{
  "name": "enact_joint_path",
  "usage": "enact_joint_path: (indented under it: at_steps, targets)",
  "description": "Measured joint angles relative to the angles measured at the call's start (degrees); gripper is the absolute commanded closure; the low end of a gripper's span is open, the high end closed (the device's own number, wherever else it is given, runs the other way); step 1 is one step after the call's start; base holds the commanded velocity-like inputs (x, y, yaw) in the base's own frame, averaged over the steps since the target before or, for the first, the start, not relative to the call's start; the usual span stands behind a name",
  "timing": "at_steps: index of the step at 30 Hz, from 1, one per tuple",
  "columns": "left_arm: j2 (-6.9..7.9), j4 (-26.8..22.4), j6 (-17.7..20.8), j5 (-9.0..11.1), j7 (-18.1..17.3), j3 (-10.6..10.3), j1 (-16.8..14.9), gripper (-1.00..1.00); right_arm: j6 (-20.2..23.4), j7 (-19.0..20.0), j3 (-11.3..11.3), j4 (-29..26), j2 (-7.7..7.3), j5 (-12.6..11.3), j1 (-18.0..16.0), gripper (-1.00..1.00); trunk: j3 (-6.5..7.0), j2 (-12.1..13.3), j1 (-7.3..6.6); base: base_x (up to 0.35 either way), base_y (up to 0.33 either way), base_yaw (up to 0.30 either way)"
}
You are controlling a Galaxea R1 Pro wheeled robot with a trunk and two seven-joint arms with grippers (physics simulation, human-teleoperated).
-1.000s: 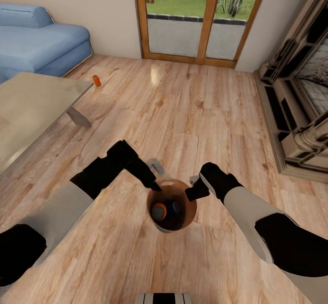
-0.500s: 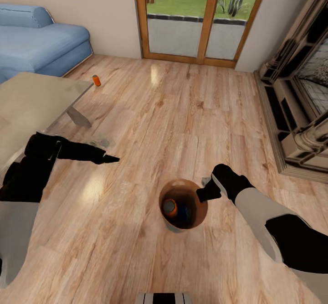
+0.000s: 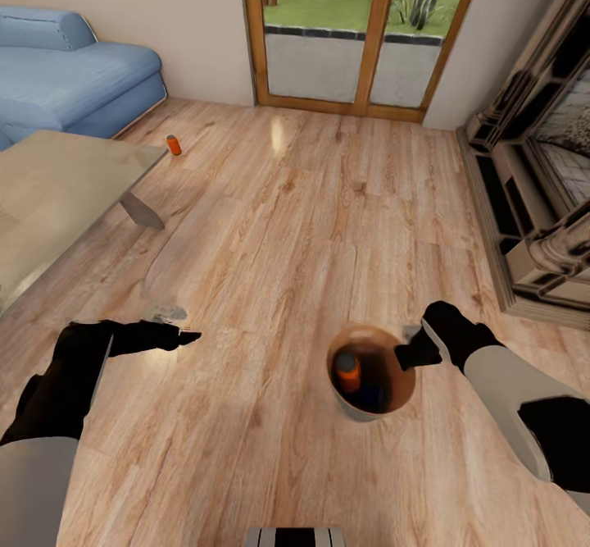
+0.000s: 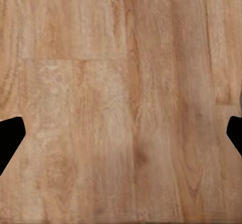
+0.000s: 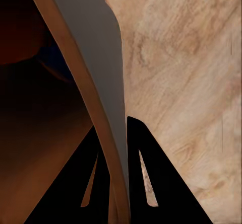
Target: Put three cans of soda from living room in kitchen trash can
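The grey tapered trash can with its brown wood-coloured inside (image 3: 370,383) hangs above the plank floor (image 3: 311,202), carried by the right gripper (image 3: 407,353), whose two black fingers are pinched on the bucket's wall, one inside and one outside, as the right wrist view shows (image 5: 108,133). Inside the bucket stand an orange soda can with a grey top (image 3: 347,372) and, beside it, a dark blue can (image 3: 373,395), only partly visible in the shadow. The third can, small and bright orange (image 3: 174,145), stands upright on the floor well apart from the robot, near the corner of the low grey table (image 3: 57,194) and close to the blue sofa (image 3: 74,79). The left gripper (image 3: 176,338) hovers over bare floor off to the robot's left, its fingers spread wide and holding nothing (image 4: 7,141).

The step in hand appears to be collecting the last can: two of three are already in the bucket. The next move likely calls for driving toward the table corner, lowering the empty left gripper around the far orange can, and keeping the bucket level so nothing tips out.
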Motion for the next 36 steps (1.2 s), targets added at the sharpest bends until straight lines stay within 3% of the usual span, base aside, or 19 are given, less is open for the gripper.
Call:
enact_joint_path:
  at_steps: [2, 3, 6, 7, 10, 22, 26, 31, 36]
  targets:
    - [-1.13, 2.33, -2.37, 0.02, 2.40, 0.00, 0.38, -1.00, -0.23, -0.18, 0.26, -0.04, -0.46, 1.67, 0.25, 1.00, 0.36, 0.80, -0.44, 0.000, 0.000, 0.000]
    - [-2.29, 7.28, -7.24, -0.35, 6.58, -0.02, 0.66, -1.00, -0.17, -0.25, -0.06, -0.19, -0.77, 0.81, 1.28, 1.00, 0.53, 1.20, -0.65, 0.000, 0.000, 0.000]
    - [-2.68, 13.25, -10.01, -0.19, 11.78, 0.01, 0.72, -1.00, 0.15, -0.28, -0.12, -0.15, -0.81, -0.84, 1.93, 1.00, 1.08, 2.41, -1.32, 0.000, 0.000, 0.000]
    - [-2.82, 16.60, -11.03, -0.02, 15.08, 0.01, 0.73, -1.00, 0.22, -0.20, -0.07, -0.14, -0.79, -1.23, 2.19, 1.00, 1.25, 2.81, -1.53, 0.000, 0.000, 0.000]
    - [-3.62, 19.09, -11.73, 0.18, 17.78, -0.04, 0.70, -1.00, 0.19, -0.21, 0.04, -0.13, -0.75, -0.92, 2.63, 1.00, 1.80, 4.01, -2.20, 0.000, 0.000, 0.000]
    - [-6.48, 17.93, -11.35, 0.17, 19.24, -0.01, 0.69, -1.00, 0.09, -0.31, -0.17, -0.28, -1.07, -0.30, 3.58, 1.00, 3.95, 8.82, -4.83, 0.000, 0.000, 0.000]
    - [-7.93, 16.53, -11.58, 0.25, 21.97, 0.01, 0.74, -1.00, 0.12, -0.26, -0.29, -1.05, -1.15, -0.95, 3.63, 1.00, 3.96, 8.84, -4.84, 0.000, 0.000, 0.000]
    - [-8.31, 14.84, -11.38, 0.32, 23.50, -0.02, 0.77, -1.00, 0.00, -0.25, -0.05, -1.24, -0.89, -0.05, 3.69, 1.00, 3.95, 8.84, -4.84, 0.123, 0.014, 0.000]
    - [-8.61, 14.53, -11.20, 0.34, 23.70, -0.02, 0.77, -1.00, 0.16, -0.21, -0.17, -1.29, -0.65, -1.26, 3.68, 1.00, 3.96, 8.84, -4.84, 0.290, 0.009, 0.000]
